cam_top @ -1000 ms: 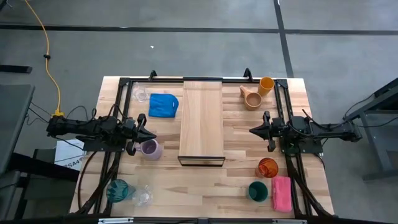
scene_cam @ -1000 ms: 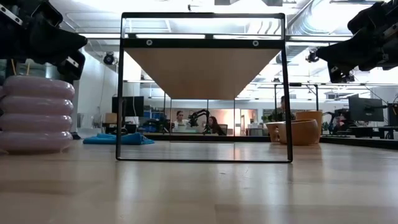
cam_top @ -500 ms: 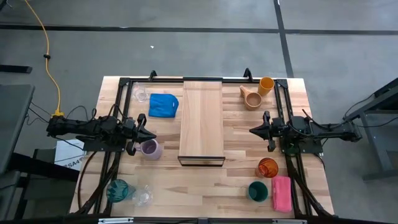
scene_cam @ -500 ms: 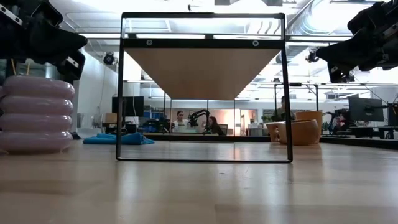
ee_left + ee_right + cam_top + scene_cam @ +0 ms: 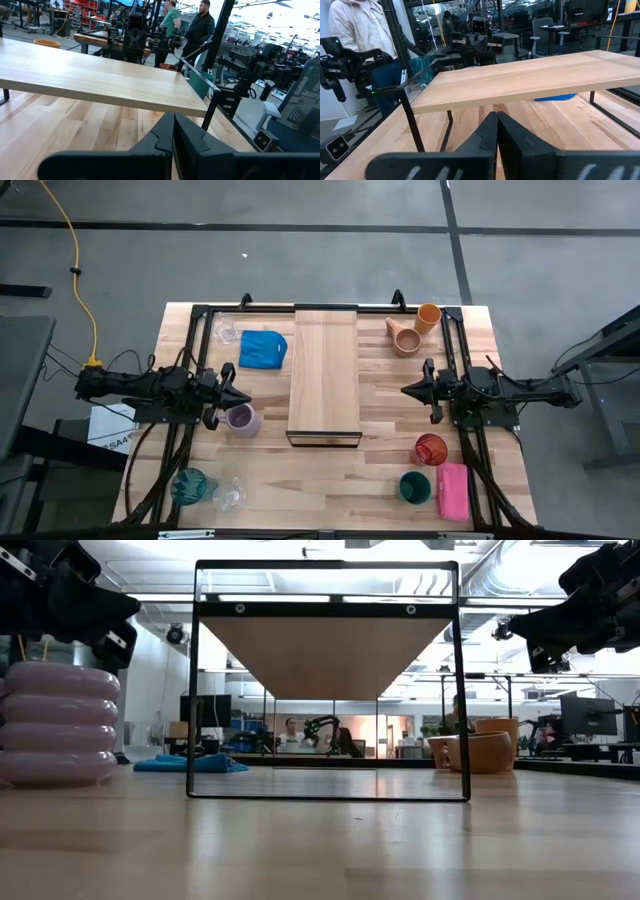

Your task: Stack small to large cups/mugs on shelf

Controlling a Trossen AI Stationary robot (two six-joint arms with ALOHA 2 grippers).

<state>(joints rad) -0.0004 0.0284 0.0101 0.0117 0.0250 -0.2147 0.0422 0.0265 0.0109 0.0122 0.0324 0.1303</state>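
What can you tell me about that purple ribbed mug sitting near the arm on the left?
The lavender ribbed mug looks like glossy ceramic, its wall made of four stacked rounded rings. It stands upright and seems empty on the slatted wooden tabletop, left of the shelf's near end. The left gripper, shut, hovers just beside it, without touching.

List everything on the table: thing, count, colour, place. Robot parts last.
shelf: one, light wood with black frame, table centre.
lavender mug: one, beside the left end effector.
blue cloth: one, left of shelf.
clear glasses: two, far left and near left.
teal tumbler: one, near-left corner.
tan mug: one, far right.
orange cup: one, beside tan mug.
red cup: one, near right.
dark green cup: one, near right.
pink sponge: one, beside green cup.
left end effector: dark, shut, left of shelf.
right end effector: dark, shut, right of shelf.
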